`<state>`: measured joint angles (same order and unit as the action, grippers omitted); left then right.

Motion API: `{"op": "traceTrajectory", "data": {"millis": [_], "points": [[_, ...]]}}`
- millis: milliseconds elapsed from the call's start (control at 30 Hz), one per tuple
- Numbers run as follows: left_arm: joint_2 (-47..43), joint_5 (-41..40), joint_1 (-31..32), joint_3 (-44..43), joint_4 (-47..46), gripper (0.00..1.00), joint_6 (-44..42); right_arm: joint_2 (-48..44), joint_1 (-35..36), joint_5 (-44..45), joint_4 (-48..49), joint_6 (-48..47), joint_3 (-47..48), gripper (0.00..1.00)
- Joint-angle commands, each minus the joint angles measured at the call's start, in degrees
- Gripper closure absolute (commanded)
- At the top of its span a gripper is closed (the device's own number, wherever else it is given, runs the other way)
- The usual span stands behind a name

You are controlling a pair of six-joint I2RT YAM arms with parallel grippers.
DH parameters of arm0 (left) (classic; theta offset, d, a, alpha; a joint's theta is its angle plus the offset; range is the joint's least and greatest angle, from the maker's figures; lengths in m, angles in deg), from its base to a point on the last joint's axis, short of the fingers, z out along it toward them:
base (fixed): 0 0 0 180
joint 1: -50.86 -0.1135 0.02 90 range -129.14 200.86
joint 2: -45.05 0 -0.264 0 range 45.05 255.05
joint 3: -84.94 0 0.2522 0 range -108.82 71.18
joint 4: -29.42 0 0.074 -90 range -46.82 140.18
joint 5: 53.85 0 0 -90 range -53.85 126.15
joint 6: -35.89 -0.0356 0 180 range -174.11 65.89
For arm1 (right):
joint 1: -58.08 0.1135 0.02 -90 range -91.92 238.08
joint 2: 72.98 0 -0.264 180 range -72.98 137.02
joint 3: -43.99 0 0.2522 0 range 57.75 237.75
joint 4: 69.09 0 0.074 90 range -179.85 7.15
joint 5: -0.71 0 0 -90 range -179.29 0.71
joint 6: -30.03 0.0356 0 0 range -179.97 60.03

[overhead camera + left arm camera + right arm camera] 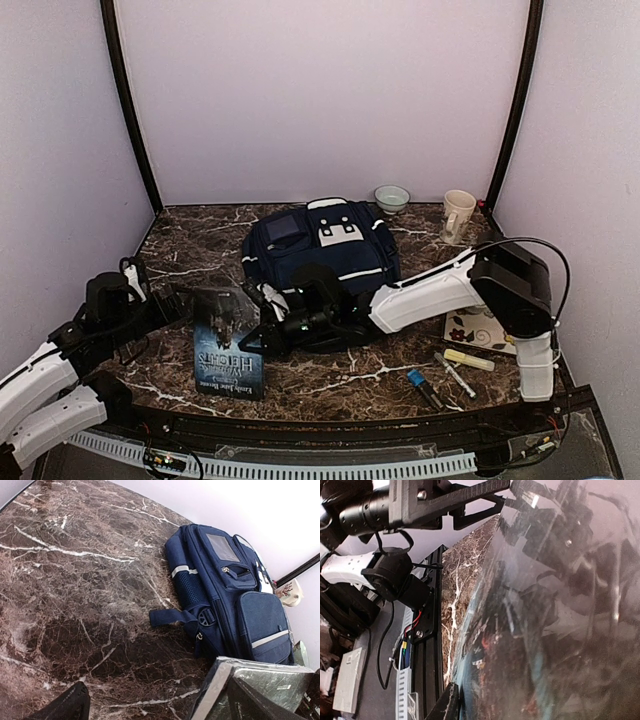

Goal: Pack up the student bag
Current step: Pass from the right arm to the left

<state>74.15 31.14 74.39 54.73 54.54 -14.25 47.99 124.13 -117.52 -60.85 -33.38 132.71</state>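
The student bag [322, 255], navy blue with a white stripe, lies flat at the back middle of the marble table; in the left wrist view the bag [235, 600] fills the upper right. A glossy dark book [228, 345] stands tilted in front of it. My right gripper [263, 335] is shut on the book's right edge; the right wrist view is mostly the book's cover [545, 620], with one finger [446, 705] against its edge. My left gripper [173, 303] is open just left of the book, whose corner [250, 690] shows beside it.
A pale bowl [391, 197] and a cream mug [458, 214] stand at the back right. At the front right lie a floral card [478, 330], a yellow highlighter [468, 360], a pen [455, 376] and a blue-capped marker [420, 385]. The table's front rail [427, 645] is close by.
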Motion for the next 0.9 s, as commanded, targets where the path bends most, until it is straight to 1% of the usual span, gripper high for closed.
{"op": "traceTrajectory", "data": {"millis": [0,67,133,200,333,467,567,633,767,867], "points": [[-1.1,2.5,0.3,-2.4,-1.7,0.02,-3.9,-7.6,0.6,1.3,4.1,-9.0,-3.7,1.00],[-1.0,6.5,0.3,-2.2,-5.0,0.02,-5.1,-10.1,0.7,1.5,4.4,-11.2,-5.9,1.00],[-0.4,12.4,0.2,-1.7,-9.6,0.03,-6.1,-12.7,0.7,3.0,4.9,-12.6,-8.3,1.00],[0.5,15.9,0.3,-1.4,-12.5,0.05,-6.7,-15.5,0.7,4.6,5.2,-13.4,-11.8,1.00],[2.5,21.1,0.4,-0.6,-18.3,0.06,-7.4,-20.1,0.7,5.8,4.9,-15.3,-16.2,1.00],[4.3,26.0,0.9,-0.8,-23.6,0.07,-8.9,-24.7,0.7,7.2,8.7,-18.1,-23.6,1.00],[5.7,28.8,1.3,-1.5,-26.0,0.07,-10.9,-27.4,0.8,7.2,9.6,-20.2,-27.2,1.00],[7.0,31.9,1.3,-2.1,-27.7,0.08,-11.9,-29.0,0.8,7.2,9.8,-21.6,-29.2,1.00],[9.8,42.3,2.7,-2.2,-34.6,0.08,-12.4,-32.0,0.7,7.3,8.8,-23.1,-31.2,1.00],[11.2,45.8,5.3,-1.7,-40.5,0.06,-12.9,-33.5,0.8,6.1,8.4,-23.8,-32.4,1.00]]}}
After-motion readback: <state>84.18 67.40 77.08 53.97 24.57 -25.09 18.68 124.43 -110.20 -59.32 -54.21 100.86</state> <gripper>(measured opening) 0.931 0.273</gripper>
